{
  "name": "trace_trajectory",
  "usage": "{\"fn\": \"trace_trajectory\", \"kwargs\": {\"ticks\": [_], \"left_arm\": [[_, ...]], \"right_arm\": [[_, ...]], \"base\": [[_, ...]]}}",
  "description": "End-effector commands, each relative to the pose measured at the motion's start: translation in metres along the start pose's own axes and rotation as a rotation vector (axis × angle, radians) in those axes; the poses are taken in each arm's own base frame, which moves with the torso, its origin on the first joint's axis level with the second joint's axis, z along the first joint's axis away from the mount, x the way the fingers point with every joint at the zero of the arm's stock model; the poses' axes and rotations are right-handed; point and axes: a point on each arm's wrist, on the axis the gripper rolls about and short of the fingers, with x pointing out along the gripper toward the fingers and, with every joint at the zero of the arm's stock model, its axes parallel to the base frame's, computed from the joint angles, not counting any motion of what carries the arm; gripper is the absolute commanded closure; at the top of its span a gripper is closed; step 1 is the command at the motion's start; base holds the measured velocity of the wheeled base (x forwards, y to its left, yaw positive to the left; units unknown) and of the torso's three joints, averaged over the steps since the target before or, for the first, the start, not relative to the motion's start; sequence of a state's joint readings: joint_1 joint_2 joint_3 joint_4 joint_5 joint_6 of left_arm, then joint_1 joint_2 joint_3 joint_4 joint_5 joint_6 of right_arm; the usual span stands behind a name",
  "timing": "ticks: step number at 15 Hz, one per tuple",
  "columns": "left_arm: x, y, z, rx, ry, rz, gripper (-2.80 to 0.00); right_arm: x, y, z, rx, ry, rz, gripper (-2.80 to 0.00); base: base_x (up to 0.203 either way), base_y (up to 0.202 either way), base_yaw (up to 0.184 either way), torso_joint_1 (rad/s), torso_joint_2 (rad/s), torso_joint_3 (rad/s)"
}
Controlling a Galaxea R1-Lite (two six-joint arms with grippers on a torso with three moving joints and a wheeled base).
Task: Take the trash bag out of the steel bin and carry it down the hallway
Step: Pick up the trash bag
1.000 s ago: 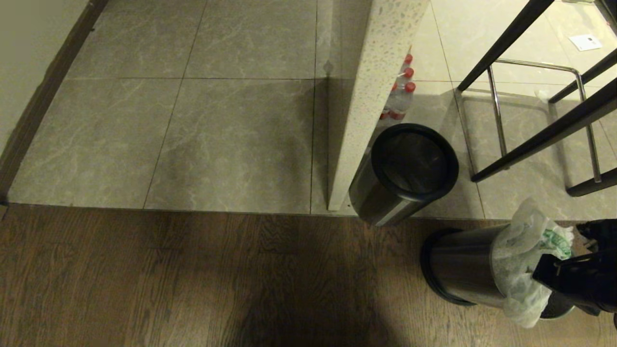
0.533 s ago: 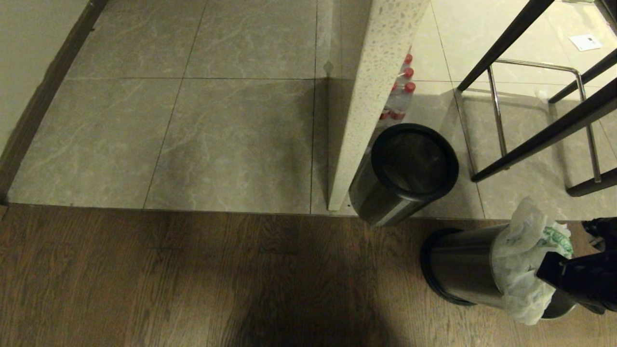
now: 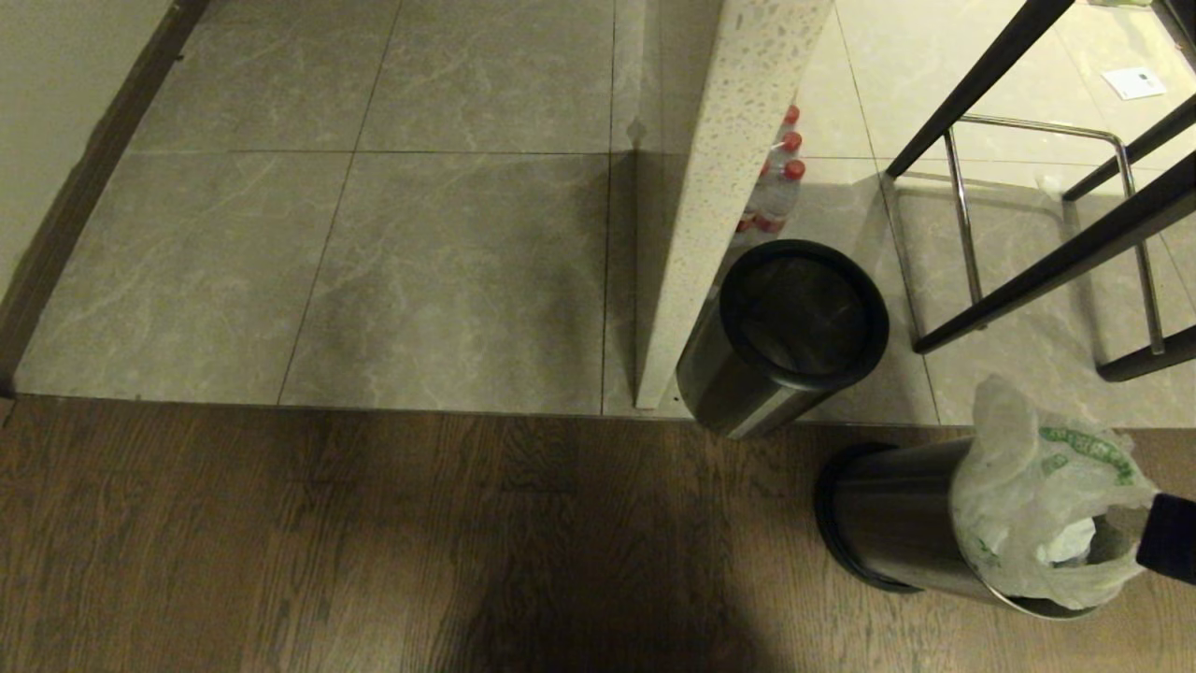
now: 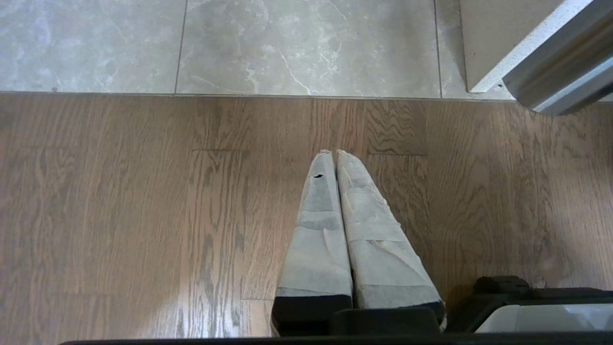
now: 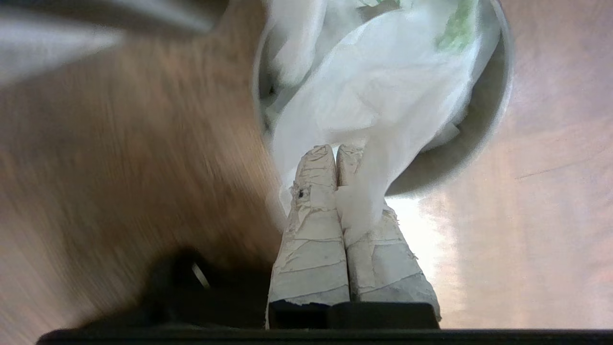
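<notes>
The steel bin stands on the dark wood floor at the lower right, its black base ring towards the left. The thin whitish trash bag with green print is stretched up out of its mouth. My right gripper is shut on a fold of the trash bag just above the bin's rim. In the head view only a dark piece of the right arm shows at the right edge. My left gripper hangs shut and empty over the wood planks. The grey-tiled hallway lies ahead to the left.
A second steel bin with a black rim leans against a speckled counter panel. Red-capped bottles stand behind it. Black and chrome stool legs fill the right. A wall with dark baseboard bounds the left.
My right arm has drawn back to the right, almost out of the head view. The bag it holds has been pulled taut and higher, showing more green print.
</notes>
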State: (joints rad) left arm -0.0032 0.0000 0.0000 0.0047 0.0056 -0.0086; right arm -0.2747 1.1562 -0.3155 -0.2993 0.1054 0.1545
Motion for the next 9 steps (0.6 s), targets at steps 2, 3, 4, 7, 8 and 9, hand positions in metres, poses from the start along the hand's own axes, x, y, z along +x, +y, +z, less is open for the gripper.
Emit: {"fn": "trace_trajectory", "kwargs": {"ticks": [2, 3, 4, 7, 8, 9], "left_arm": [[0.000, 0.000, 0.000, -0.001, 0.000, 0.001, 0.00], [0.000, 0.000, 0.000, -0.001, 0.000, 0.001, 0.00], [0.000, 0.000, 0.000, -0.001, 0.000, 0.001, 0.00], [0.000, 0.000, 0.000, -0.001, 0.000, 0.001, 0.00], [0.000, 0.000, 0.000, -0.001, 0.000, 0.001, 0.00], [0.000, 0.000, 0.000, -0.001, 0.000, 0.001, 0.00]], "right_arm": [[-0.039, 0.003, -0.011, -0.077, -0.063, 0.025, 0.00], [-0.039, 0.003, -0.011, -0.077, -0.063, 0.025, 0.00], [-0.039, 0.003, -0.011, -0.078, -0.063, 0.025, 0.00], [-0.068, 0.007, -0.025, -0.136, -0.069, 0.059, 0.00], [-0.087, 0.007, -0.035, -0.161, -0.126, 0.070, 0.00], [-0.106, 0.006, -0.049, -0.187, -0.187, 0.082, 0.00]], "base": [[0.000, 0.000, 0.000, 0.000, 0.00, 0.000], [0.000, 0.000, 0.000, 0.000, 0.00, 0.000], [0.000, 0.000, 0.000, 0.000, 0.00, 0.000], [0.000, 0.000, 0.000, 0.000, 0.00, 0.000], [0.000, 0.000, 0.000, 0.000, 0.00, 0.000], [0.000, 0.000, 0.000, 0.000, 0.00, 0.000]]}}
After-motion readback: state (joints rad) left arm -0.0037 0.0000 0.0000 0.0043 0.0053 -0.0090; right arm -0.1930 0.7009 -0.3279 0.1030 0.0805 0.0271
